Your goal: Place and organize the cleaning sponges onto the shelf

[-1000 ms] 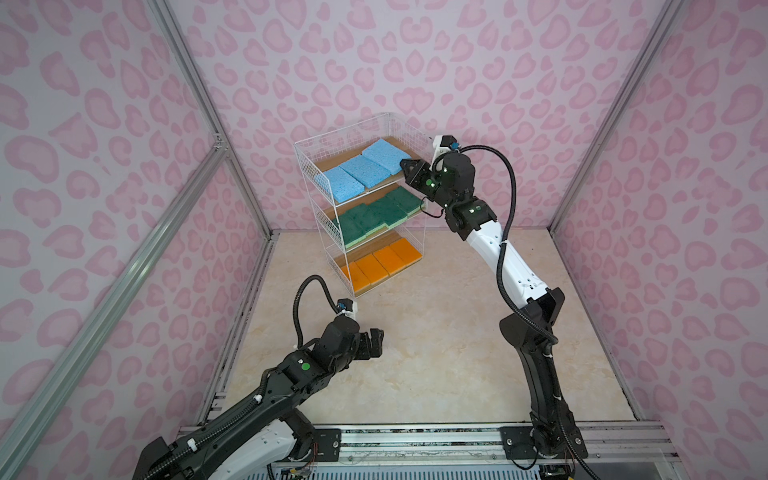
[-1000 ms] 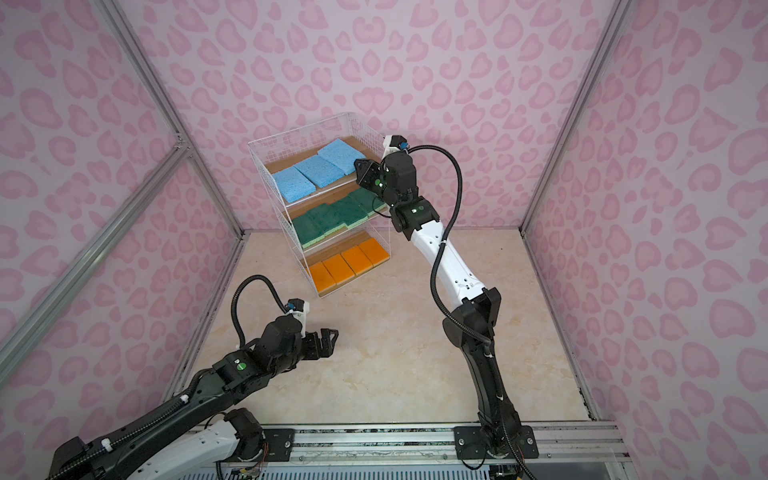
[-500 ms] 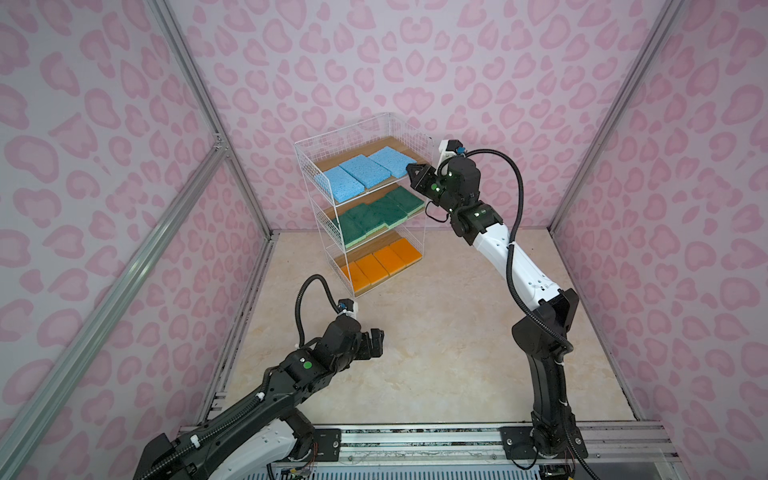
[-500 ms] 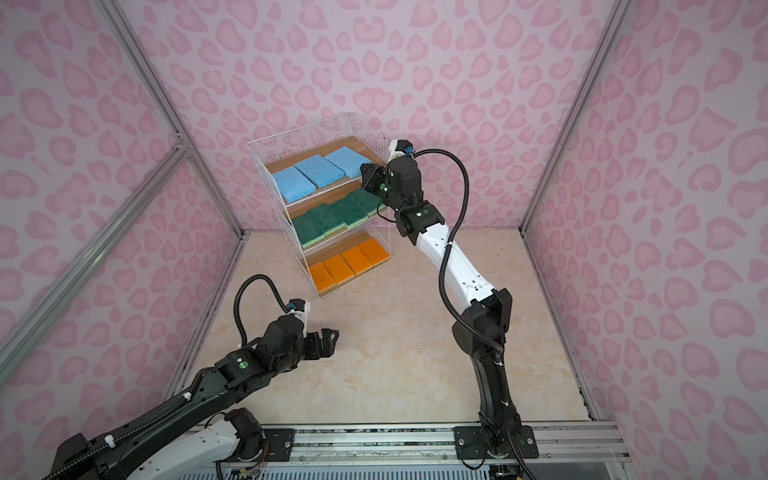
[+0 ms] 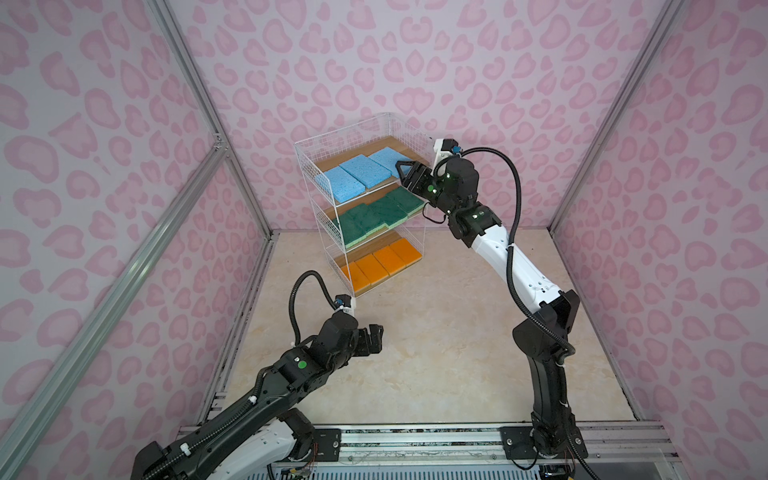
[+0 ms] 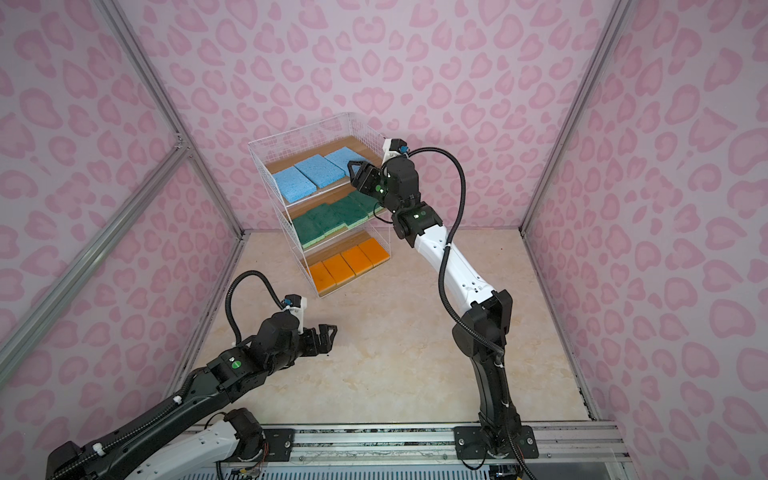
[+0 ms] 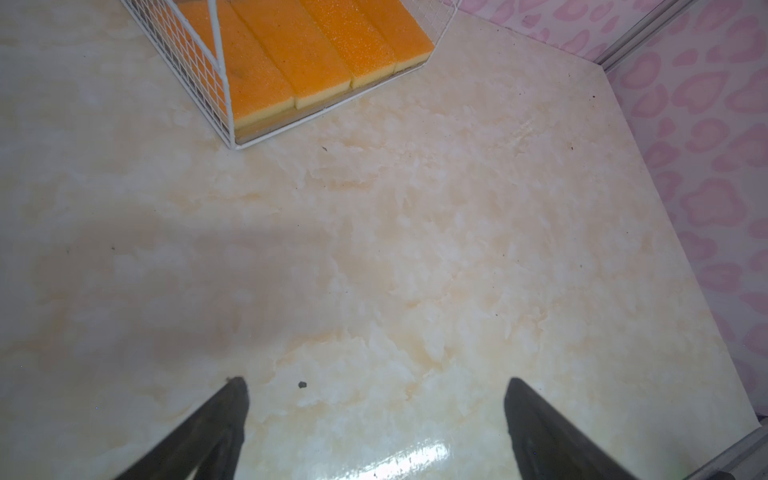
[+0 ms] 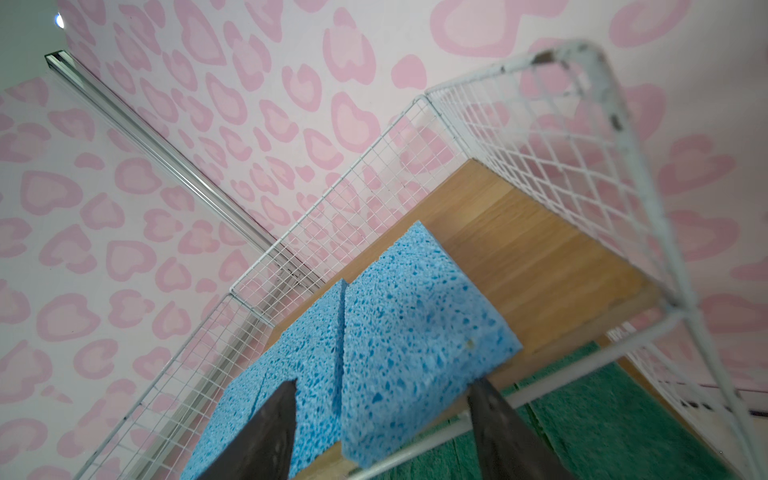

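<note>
The shelf (image 5: 309,164) stands at the back of the pale marble floor (image 5: 436,332), close to the pink patterned walls (image 5: 665,166) and turned at an angle, with its open front facing the right arm. Wire mesh closes its sides and back. The floor in front and to the right is wide open. Top board (image 8: 540,249): three blue sponges (image 5: 361,172) side by side, bare wood beside the rightmost one. Middle tier: green sponges (image 5: 374,214) in a row. Bottom tier: four orange sponges (image 7: 299,45) packed edge to edge. The right gripper (image 5: 405,174) is up at the front edge of the top tier, just inside the right corner post. Its jaws are released and spread either side of the near end of the rightmost blue sponge (image 8: 415,324). That sponge lies flat on the board, snug against its neighbour, its near corner poking slightly past the front edge. The left gripper (image 6: 328,334) hangs low over bare floor in front of the shelf's bottom corner, well apart from it, jaws wide and holding nothing.
</note>
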Robot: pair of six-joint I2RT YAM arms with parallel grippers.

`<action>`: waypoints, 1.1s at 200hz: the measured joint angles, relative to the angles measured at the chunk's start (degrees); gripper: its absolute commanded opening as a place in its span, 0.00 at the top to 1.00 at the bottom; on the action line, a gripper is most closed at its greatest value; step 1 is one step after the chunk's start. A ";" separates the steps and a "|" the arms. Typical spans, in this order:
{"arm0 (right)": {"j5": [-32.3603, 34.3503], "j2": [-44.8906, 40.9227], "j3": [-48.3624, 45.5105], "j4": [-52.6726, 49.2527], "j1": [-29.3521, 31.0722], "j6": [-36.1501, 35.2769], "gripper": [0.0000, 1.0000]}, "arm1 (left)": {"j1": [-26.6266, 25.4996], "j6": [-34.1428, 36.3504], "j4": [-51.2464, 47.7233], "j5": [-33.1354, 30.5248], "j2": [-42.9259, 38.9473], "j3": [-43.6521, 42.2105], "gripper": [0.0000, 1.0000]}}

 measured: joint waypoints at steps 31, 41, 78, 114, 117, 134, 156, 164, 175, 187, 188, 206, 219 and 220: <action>-0.42 -6.75 -11.72 2.40 -0.68 -1.11 0.14 | 0.00 -0.28 -4.00 -2.08 -2.69 2.73 0.03; -0.15 -9.42 -15.96 3.67 -0.83 -1.81 0.10 | 0.02 -0.44 -5.38 -2.99 -3.67 3.56 0.03; 0.24 -20.22 -32.46 9.88 -1.53 -4.76 0.05 | 0.07 -2.38 -11.02 -10.80 -8.50 5.64 0.03; -0.24 -31.10 -49.18 13.62 -2.80 -8.13 0.03 | 0.11 -1.05 -13.29 -21.14 -15.80 6.56 0.03; -0.15 -32.26 -51.01 14.03 -3.06 -8.52 0.03 | 0.11 -0.74 -13.25 -21.97 -16.22 6.64 0.03; 0.68 -37.68 -59.65 14.78 -4.26 -9.94 0.03 | 0.11 2.10 -12.81 -26.77 -17.97 6.71 0.03; 2.71 -44.52 -70.90 15.80 -6.62 -11.39 0.03 | 0.81 7.91 -9.01 -32.41 -17.86 5.42 0.03; 3.78 -46.77 -74.86 16.17 -7.91 -11.82 0.03 | 2.36 10.73 -6.69 -33.44 -16.98 4.20 0.03; 5.88 -50.10 -80.50 16.39 -9.94 -12.87 0.03 | 6.01 13.66 -3.56 -33.40 -15.08 2.29 0.03; 9.49 -53.81 -86.68 18.25 -11.65 -15.19 0.03 | 12.02 15.87 -0.35 -30.97 -11.96 0.22 0.03; 9.86 -54.25 -87.38 18.36 -11.76 -15.52 0.03 | 12.35 15.96 -0.20 -30.80 -11.76 0.11 0.03; 14.29 -59.34 -95.54 21.94 -12.41 -20.44 0.03 | 20.85 18.12 4.98 -25.99 -5.33 -2.21 0.03; 17.99 -61.48 -99.41 24.04 -13.16 -23.93 0.03 | 24.65 20.02 8.85 -23.47 0.24 -3.37 0.03; 18.18 -61.55 -99.56 24.15 -13.20 -24.11 0.03 | 24.81 20.11 9.03 -23.41 0.55 -3.41 0.03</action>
